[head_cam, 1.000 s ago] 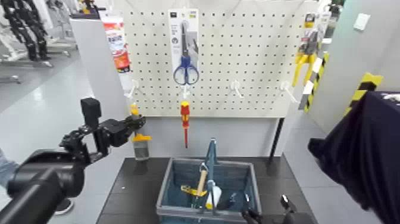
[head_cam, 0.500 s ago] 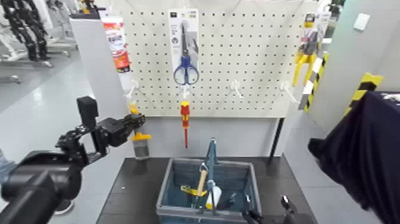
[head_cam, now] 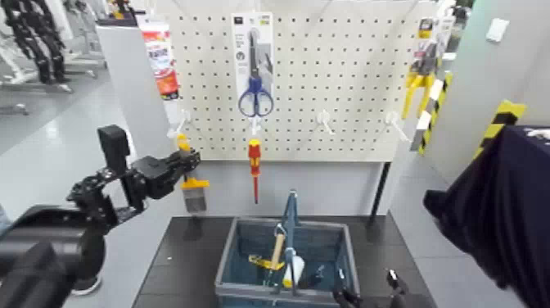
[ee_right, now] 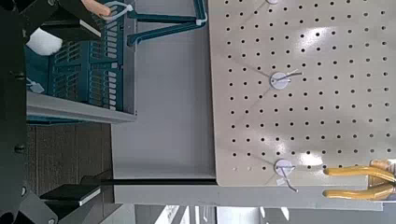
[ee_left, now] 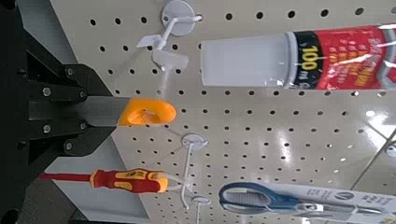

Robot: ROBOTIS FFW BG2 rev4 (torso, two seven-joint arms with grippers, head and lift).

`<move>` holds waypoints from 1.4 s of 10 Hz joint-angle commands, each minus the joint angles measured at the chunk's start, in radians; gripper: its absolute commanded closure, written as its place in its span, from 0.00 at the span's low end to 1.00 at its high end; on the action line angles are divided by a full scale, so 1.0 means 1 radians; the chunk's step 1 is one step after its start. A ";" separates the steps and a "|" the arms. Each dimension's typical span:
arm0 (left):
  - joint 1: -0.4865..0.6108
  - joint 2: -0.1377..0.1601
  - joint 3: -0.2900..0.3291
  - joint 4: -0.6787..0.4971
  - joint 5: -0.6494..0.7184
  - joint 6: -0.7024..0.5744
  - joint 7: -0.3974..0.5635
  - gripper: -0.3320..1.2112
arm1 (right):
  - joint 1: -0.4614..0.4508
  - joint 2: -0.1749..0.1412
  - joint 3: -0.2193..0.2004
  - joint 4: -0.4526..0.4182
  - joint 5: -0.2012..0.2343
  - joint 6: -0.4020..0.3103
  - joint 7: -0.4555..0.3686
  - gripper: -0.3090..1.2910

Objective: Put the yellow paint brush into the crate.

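Left gripper: the left gripper (head_cam: pixel 189 160) is in front of the lower left of the pegboard (head_cam: pixel 295 90), its fingers pressed together on the handle of the yellow paint brush (head_cam: pixel 195 199).
Yellow paint brush: pinched partway along its handle; the yellow tip (ee_left: pixel 148 112) sticks out beyond the fingers toward the board, above them in the head view, while the yellow band and bristle block hang below them.
Peg hook: a white hook (ee_left: pixel 170 42) is near the yellow tip; whether they touch, I cannot tell.
Beside the brush: the red-and-yellow screwdriver (head_cam: pixel 254 168) hangs to its right in the head view, apart from it.
Crate: the grey-blue crate (head_cam: pixel 237 290) stands lower and to the right of the brush, its centre handle (head_cam: pixel 290 215) upright; the brush is outside it.
Crate contents: a wooden-handled item (head_cam: pixel 278 248), a yellow item (head_cam: pixel 262 262) and a white item (head_cam: pixel 295 269).
Right gripper: the right gripper (head_cam: pixel 367 284) is near the crate's right side, fingers spread, holding nothing.
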 commanded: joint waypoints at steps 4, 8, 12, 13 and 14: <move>0.082 -0.011 0.045 -0.261 -0.001 0.161 0.015 0.99 | 0.001 0.000 0.000 -0.002 0.000 0.001 0.000 0.28; 0.085 -0.014 0.020 -0.340 0.124 0.223 0.047 0.99 | 0.001 0.000 0.000 0.000 0.000 0.001 0.000 0.28; 0.110 -0.036 -0.026 -0.280 0.325 0.160 0.104 0.99 | 0.001 0.002 -0.002 0.000 0.000 -0.004 0.000 0.28; 0.119 -0.045 -0.035 -0.260 0.360 0.151 0.113 0.99 | 0.002 0.002 -0.002 0.000 0.000 -0.005 0.000 0.28; 0.130 -0.051 -0.047 -0.234 0.383 0.143 0.118 0.99 | 0.002 0.002 -0.002 -0.002 -0.002 -0.005 0.000 0.28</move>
